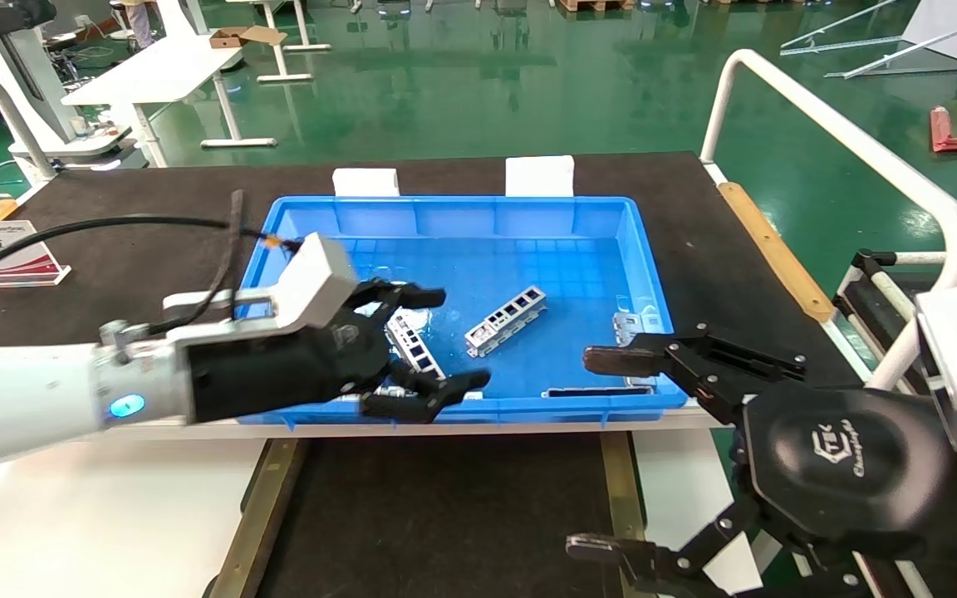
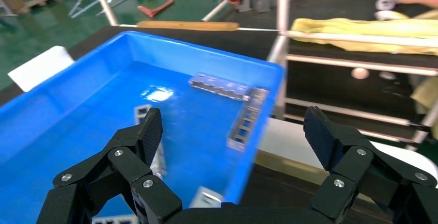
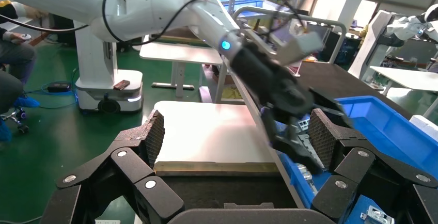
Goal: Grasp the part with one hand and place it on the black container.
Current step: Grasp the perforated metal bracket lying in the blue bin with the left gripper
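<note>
Wide shallow black container (image 1: 445,515) with brass-coloured rails nearest; right black gripper (image 1: 603,453) beside it, jaws spread; beyond, left black multi-fingered gripper (image 1: 437,345), fingers open over one silver-grey ladder-like metal part (image 1: 414,346) in blue plastic bin (image 1: 478,218) on black-matted desk (image 1: 154,199).

My head cam looks forward and down over the blue bin (image 1: 478,218) from fairly close. My left wrist cam sits right behind my left gripper (image 2: 232,126), staring into that same bin (image 2: 170,53). My right wrist cam peers past my right gripper (image 3: 235,136) sideways, catching the bin's corner (image 3: 382,126) too.
</note>
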`<action>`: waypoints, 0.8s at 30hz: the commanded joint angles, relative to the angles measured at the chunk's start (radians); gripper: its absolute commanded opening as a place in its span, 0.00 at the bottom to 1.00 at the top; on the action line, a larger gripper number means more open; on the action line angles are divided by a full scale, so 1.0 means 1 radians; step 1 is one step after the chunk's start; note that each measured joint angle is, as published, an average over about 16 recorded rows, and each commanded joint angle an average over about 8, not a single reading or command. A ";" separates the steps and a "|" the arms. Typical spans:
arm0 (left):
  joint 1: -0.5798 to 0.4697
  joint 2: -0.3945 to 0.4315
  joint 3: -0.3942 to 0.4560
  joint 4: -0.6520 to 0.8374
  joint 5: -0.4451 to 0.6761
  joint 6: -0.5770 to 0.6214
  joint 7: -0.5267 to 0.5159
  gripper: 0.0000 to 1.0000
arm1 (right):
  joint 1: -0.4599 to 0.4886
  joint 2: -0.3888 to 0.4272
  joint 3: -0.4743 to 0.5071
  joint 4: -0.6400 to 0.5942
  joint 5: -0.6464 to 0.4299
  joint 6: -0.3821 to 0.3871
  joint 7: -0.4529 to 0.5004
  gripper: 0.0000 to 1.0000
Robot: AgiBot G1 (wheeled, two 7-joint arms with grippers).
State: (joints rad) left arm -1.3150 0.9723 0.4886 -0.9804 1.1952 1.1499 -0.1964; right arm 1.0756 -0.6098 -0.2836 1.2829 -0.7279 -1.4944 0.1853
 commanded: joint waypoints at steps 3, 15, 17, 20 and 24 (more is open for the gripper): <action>-0.034 0.069 0.019 0.074 0.045 -0.061 0.011 1.00 | 0.000 0.000 0.000 0.000 0.000 0.000 0.000 1.00; -0.136 0.264 0.058 0.359 0.145 -0.225 0.109 1.00 | 0.000 0.000 -0.001 0.000 0.001 0.001 -0.001 1.00; -0.150 0.288 0.061 0.404 0.154 -0.245 0.132 1.00 | 0.000 0.001 -0.001 0.000 0.001 0.001 -0.001 1.00; -0.169 0.322 0.062 0.471 0.163 -0.279 0.166 1.00 | 0.000 0.001 -0.002 0.000 0.001 0.001 -0.001 1.00; -0.191 0.358 0.062 0.551 0.165 -0.317 0.206 1.00 | 0.000 0.001 -0.002 0.000 0.001 0.001 -0.001 1.00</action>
State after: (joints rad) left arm -1.4996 1.3225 0.5557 -0.4427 1.3559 0.8416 0.0038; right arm 1.0760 -0.6091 -0.2853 1.2829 -0.7267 -1.4936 0.1844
